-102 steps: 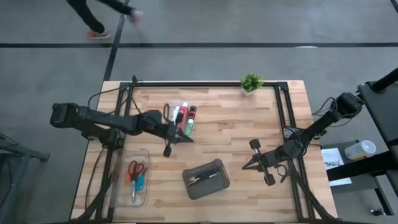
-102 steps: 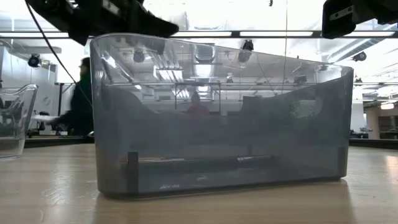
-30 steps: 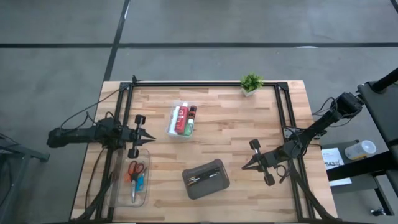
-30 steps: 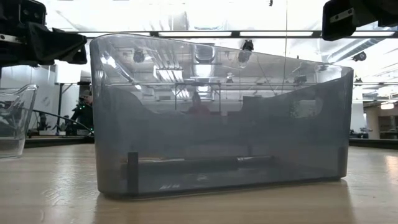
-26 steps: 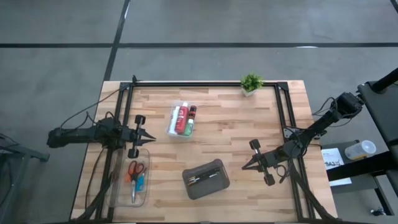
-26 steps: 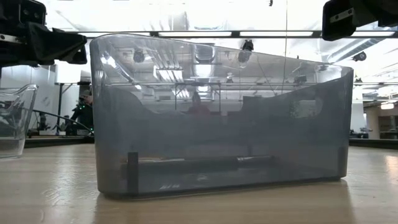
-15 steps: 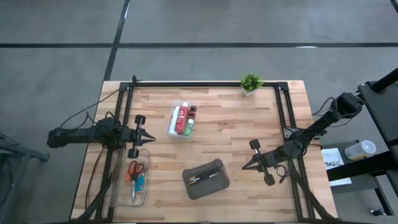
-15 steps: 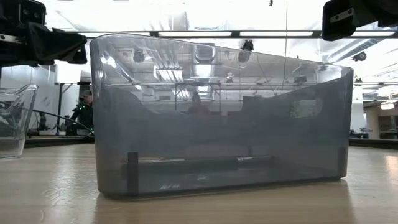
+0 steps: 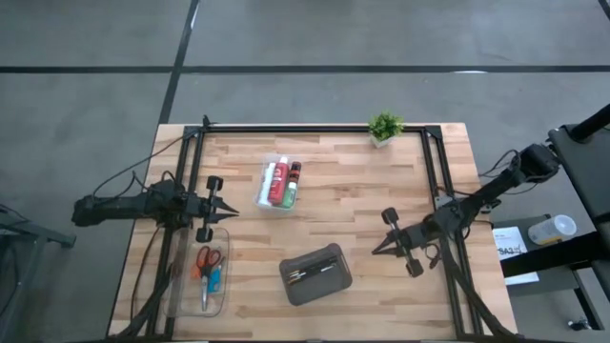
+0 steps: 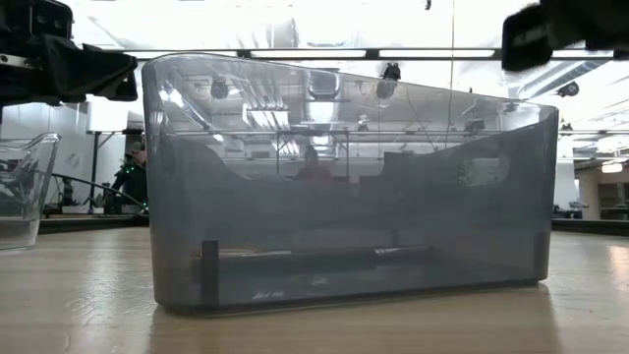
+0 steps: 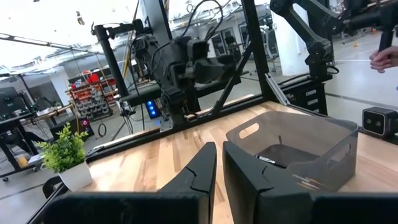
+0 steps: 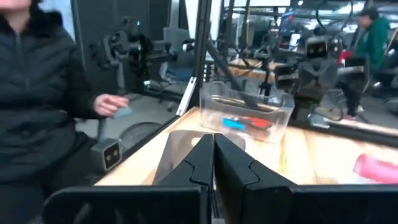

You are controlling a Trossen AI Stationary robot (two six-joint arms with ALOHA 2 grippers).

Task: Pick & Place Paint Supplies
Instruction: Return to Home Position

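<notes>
The wooden surface [image 9: 362, 195] carries a dark grey case [image 9: 335, 283] toward the middle of its near edge, set slightly askew. Thin brushes [image 9: 311, 273] lie along the case's length. A long clear bin [image 9: 181, 297] at the near left corner holds scissors [image 9: 208, 259] with red and blue handles, laid lengthwise. A smaller clear bin [image 9: 259, 202] farther back holds paint tubes [image 9: 279, 183] side by side, their long axes running near to far. A potted plant [image 9: 385, 126] stands at the far edge. The left arm stretches low over the left side. The left claw [image 9: 232, 211] points inward just behind the scissors bin, fingers together and empty. The right arm is folded at the right. The right claw [image 9: 375, 252] has its fingers pressed together, also empty, and aims toward the case without touching it.
</notes>
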